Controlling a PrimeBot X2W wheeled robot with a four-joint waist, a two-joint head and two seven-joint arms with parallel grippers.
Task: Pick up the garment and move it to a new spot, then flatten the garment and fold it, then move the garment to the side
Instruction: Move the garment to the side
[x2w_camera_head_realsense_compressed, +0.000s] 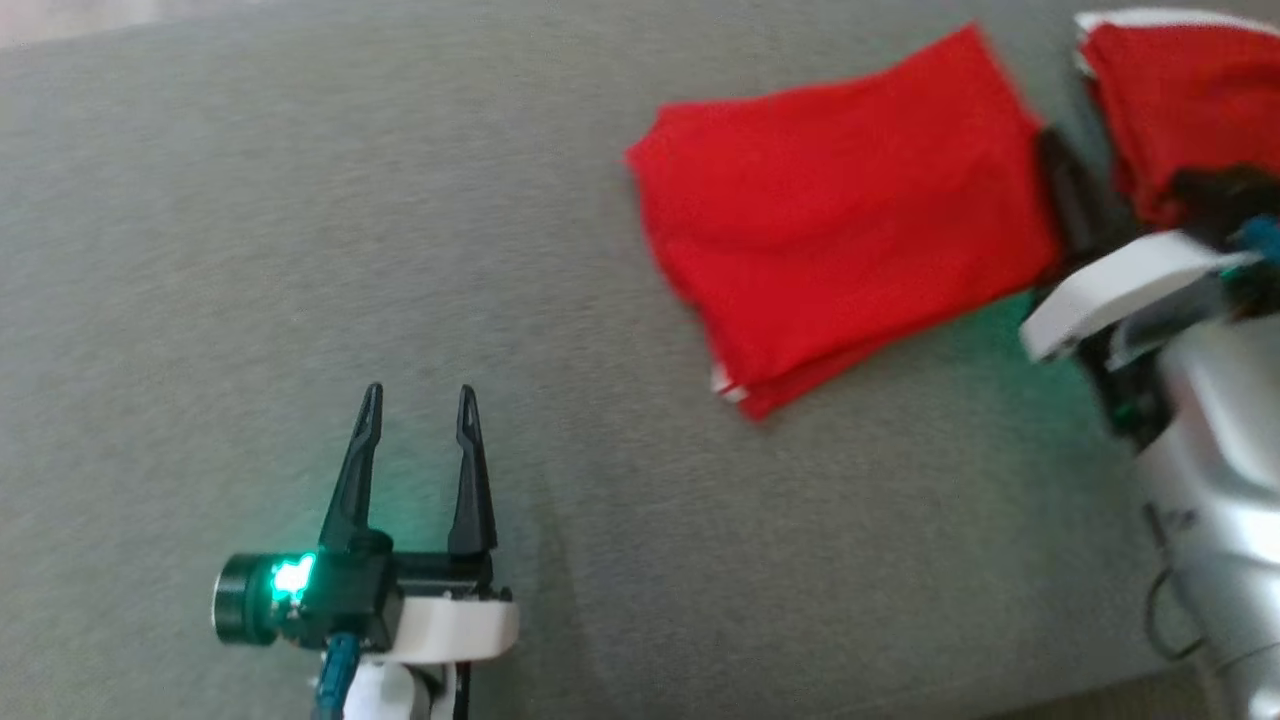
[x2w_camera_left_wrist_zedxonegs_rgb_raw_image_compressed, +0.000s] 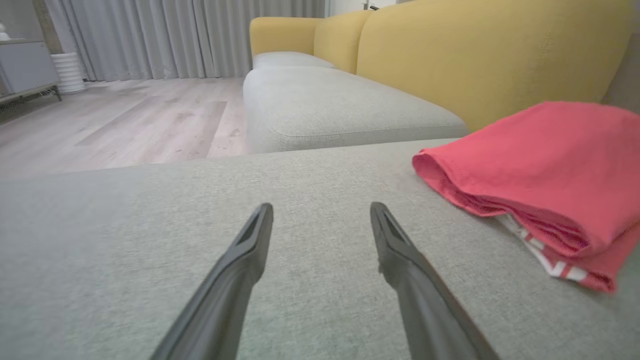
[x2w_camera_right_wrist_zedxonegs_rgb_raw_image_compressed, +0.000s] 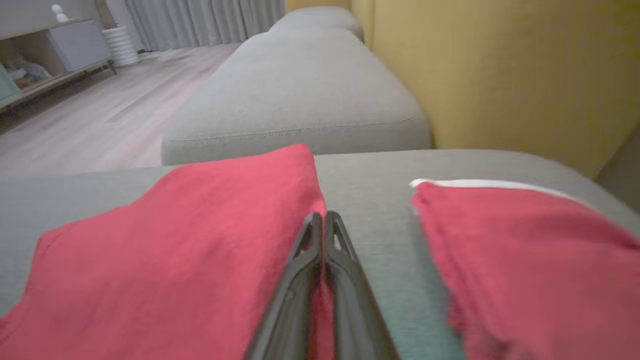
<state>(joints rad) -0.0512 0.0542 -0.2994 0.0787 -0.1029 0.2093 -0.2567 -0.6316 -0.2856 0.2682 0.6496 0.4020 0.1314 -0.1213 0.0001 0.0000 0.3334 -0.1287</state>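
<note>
Nearest to us, the left gripper (x2w_camera_head_realsense_compressed: 420, 395) hangs low over the grey seat cushion (x2w_camera_head_realsense_compressed: 250, 200). Its jaws are spread wide with nothing between them, well apart from the cloth. Further on lies the garment (x2w_camera_head_realsense_compressed: 840, 220), red and already folded into a thick rectangle, flat on the cushion towards the right side. At its right edge the right gripper (x2w_camera_right_wrist_zedxonegs_rgb_raw_image_compressed: 324, 216) has its jaws pressed together, and a thin strip of red shows between the fingers, so we judge that it pinches this edge. Just beyond, not touching the first, lies a second red piece (x2w_camera_head_realsense_compressed: 1180, 100) with a white border. Behind rises the yellow backrest (x2w_camera_left_wrist_zedxonegs_rgb_raw_image_compressed: 475, 60), and far away we see the wooden floor (x2w_camera_left_wrist_zedxonegs_rgb_raw_image_compressed: 125, 120) and grey curtains (x2w_camera_left_wrist_zedxonegs_rgb_raw_image_compressed: 175, 35). We think the last step, moving the garment to the side, is in hand. The danger is that the pinch takes only the upper layers: a pull would then drag these and open the fold, while the bottom layer clings to the rough cushion. A pull to the right could also push into the second piece. From the lower layer a white band (x2w_camera_left_wrist_zedxonegs_rgb_raw_image_compressed: 555, 265) with red marks peeps out; it may be print, but we cannot read it.
</note>
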